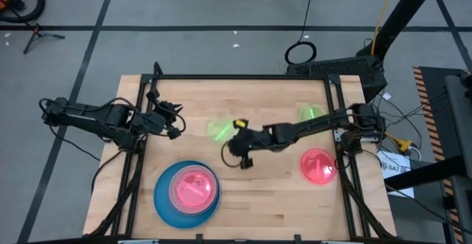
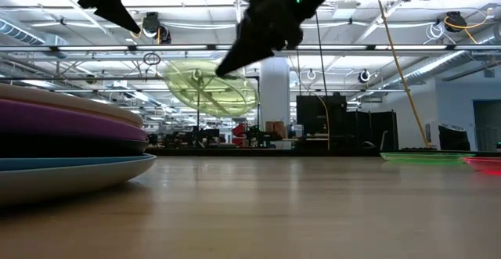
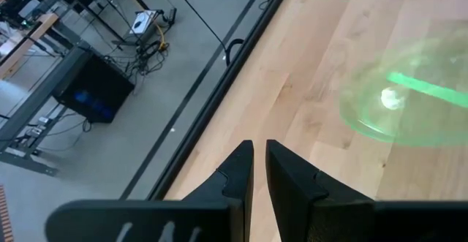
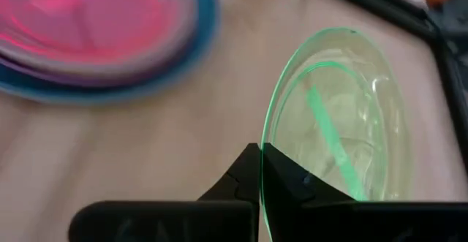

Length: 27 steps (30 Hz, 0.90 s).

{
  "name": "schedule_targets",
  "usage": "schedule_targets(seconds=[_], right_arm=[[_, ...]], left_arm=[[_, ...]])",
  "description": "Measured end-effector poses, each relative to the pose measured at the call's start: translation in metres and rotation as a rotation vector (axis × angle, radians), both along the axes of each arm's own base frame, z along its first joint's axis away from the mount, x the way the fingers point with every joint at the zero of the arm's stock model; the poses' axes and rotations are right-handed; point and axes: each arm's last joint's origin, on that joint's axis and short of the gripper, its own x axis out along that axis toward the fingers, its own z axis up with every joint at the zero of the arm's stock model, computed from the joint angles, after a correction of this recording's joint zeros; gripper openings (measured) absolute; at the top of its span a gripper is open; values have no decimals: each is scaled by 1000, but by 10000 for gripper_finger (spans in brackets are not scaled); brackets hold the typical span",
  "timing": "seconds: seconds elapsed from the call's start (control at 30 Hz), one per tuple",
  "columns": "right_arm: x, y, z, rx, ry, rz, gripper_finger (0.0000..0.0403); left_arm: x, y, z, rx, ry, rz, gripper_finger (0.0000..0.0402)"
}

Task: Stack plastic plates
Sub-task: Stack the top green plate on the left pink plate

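Fingers of the right gripper are pressed together on the rim of a translucent green plate, pinching its edge. In the low view that plate hangs tilted in the air above the table, clear of the wood, with the gripper clamped at its near edge. From above, the right gripper sits near the middle of the table, and the held plate shows just beside it, towards the left arm.

The left gripper hovers near the table's left edge, well apart from the stack; its fingers stand nearly together with a thin gap between them and hold nothing. Its wrist view looks across at the lifted green plate.

The stack lies at the front left of the table: a large blue plate at the bottom and a pink plate on top. The low view shows purple and dark layers between them.

A second green plate lies flat near the right rear edge, and another pink plate lies flat by the right edge, both well apart from the stack.
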Motion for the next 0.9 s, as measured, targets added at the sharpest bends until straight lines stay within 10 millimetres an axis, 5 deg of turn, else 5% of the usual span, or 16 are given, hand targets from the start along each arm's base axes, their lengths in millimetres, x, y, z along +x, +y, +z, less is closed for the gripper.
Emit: schedule_targets(seconds=[0.23,0.47,0.9], right_arm=[[6,47,2,-59,-134,181,0],[12,72,3,-58,-265,241,0],[63,123,-9,-61,-102,308,0]], left_arm=[[0,0,0,-25,-24,20,47],[0,0,0,-39,-35,34,47],[-3,-1,-3,-68,-35,54,47]])
